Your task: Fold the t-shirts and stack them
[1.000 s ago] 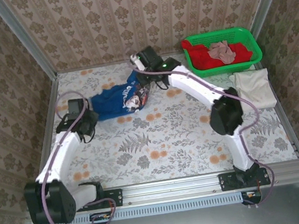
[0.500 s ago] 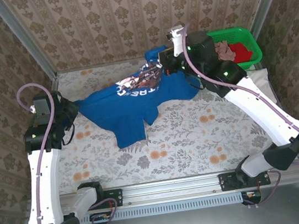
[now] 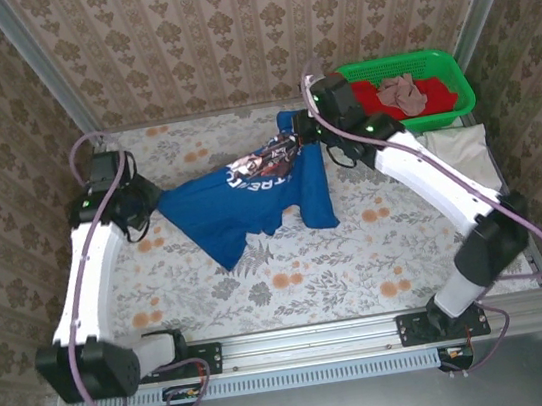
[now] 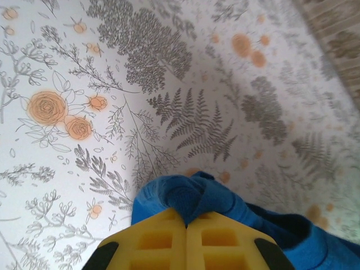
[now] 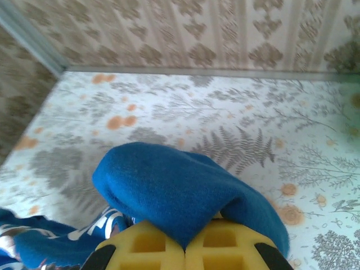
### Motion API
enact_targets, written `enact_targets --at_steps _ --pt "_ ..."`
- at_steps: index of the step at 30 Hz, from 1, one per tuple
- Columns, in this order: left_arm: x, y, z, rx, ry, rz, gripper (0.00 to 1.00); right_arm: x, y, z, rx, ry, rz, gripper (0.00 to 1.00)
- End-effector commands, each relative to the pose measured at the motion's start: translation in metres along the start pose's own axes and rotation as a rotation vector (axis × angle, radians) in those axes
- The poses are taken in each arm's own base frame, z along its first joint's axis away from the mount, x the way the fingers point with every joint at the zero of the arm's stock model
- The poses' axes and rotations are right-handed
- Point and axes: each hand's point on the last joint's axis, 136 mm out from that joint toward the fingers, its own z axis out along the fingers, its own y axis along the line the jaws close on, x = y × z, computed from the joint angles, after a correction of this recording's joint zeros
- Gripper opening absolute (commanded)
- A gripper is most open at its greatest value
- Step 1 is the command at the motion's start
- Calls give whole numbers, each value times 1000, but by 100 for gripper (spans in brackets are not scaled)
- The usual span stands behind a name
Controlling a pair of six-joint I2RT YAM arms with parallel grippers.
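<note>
Creases across the royal-blue t-shirt (image 3: 250, 196) leave its white lettering (image 3: 250, 178) unreadable, and whether its drooping sleeve touches the floral table (image 3: 360, 261) cannot be told. The shirt hangs stretched between the arms. The left gripper (image 4: 185, 225) is clenched on one blue corner and the right gripper (image 5: 184, 244) on the other. The left arm bends upward at the table's left side. The right arm reaches diagonally, covering part of the cream-white t-shirt (image 3: 467, 160) just beside the green lattice basket (image 3: 412, 57).
</note>
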Motion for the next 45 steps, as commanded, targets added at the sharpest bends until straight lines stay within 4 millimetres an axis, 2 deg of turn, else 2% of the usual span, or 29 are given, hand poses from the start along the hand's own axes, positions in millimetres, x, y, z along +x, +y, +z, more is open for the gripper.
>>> enact_targets --at_steps 1,3,5,6,8,9,10,11,13,17,21,25,28,31,33,36,40,45 --pt "-21 -18 31 18 -20 32 0 -15 -18 42 34 -29 19 0" --pt "-32 -26 51 3 -12 43 0 -16 -25 67 41 -9 20 0" --pt "-45 -37 63 11 -16 43 0 -22 -28 83 36 0 20 1" --pt "-53 -44 66 18 -26 48 8 -24 -29 89 32 6 16 9" --pt "-63 -54 67 28 -45 60 39 -29 -29 92 26 11 7 31" --pt "-65 -57 66 32 -51 65 62 -30 -28 91 22 13 3 44" --pt "-65 -57 65 30 -50 66 80 -30 -28 88 24 13 2 55" --pt "-62 -55 63 25 -49 72 89 -30 -28 84 21 13 2 63" --pt "-48 -42 61 -7 -34 77 100 -18 -30 75 19 27 11 73" --pt "-1 -9 59 -55 17 53 100 15 -43 48 48 49 52 76" --pt "57 22 61 -39 99 9 100 63 -63 17 97 118 60 76" --pt "104 39 64 -40 148 -12 100 107 -80 -6 131 195 61 76" --pt "134 46 75 -39 202 -56 97 127 -85 -15 144 233 67 76" --pt "152 46 89 -27 228 -120 85 138 -87 -19 143 250 89 76" --pt "159 44 99 -18 233 -162 73 142 -86 -19 135 260 104 76" --pt "166 45 108 -40 234 -203 62 147 -83 -19 118 279 110 76" --pt "171 44 115 -97 233 -217 55 145 -81 -18 108 287 103 76" --pt "178 48 123 -188 259 -207 51 145 -79 -15 99 300 85 76"
